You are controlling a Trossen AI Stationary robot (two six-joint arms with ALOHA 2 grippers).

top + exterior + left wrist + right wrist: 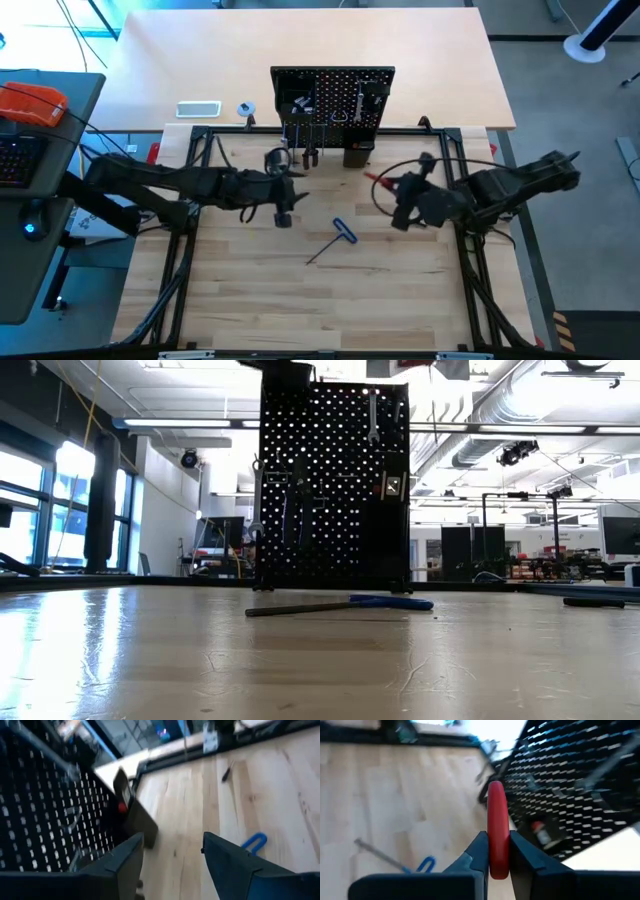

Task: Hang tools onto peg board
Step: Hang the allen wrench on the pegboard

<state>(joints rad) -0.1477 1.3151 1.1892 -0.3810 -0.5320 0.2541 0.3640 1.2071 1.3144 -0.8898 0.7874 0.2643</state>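
Note:
The peg board [332,100] stands upright at the table's far middle, and a silver wrench [373,415] hangs high on it. The blue-handled T hex key [335,240] lies flat on the table in front of the board. My left gripper [172,842] hovers open near the board's left part [283,205], with nothing between its fingers. My right gripper [497,837] is to the right of the board's front [392,188] and is shut on the red-handled screwdriver [378,180]. My right gripper pinches the screwdriver's red handle [498,845] between its two fingers. The fingers slant down from the table's right toward the peg board, and the handle runs along them, its rounded end [495,787] sticking out ahead. The screwdriver is lifted clear of the table; its shaft does not show.
A small black bin [358,155] sits at the board's foot. A slim dark tool [226,771] lies on the wood farther off. On the table behind the board are a white flat item [198,109] and a small roll [245,109]. Black frame rails [190,250] line both sides.

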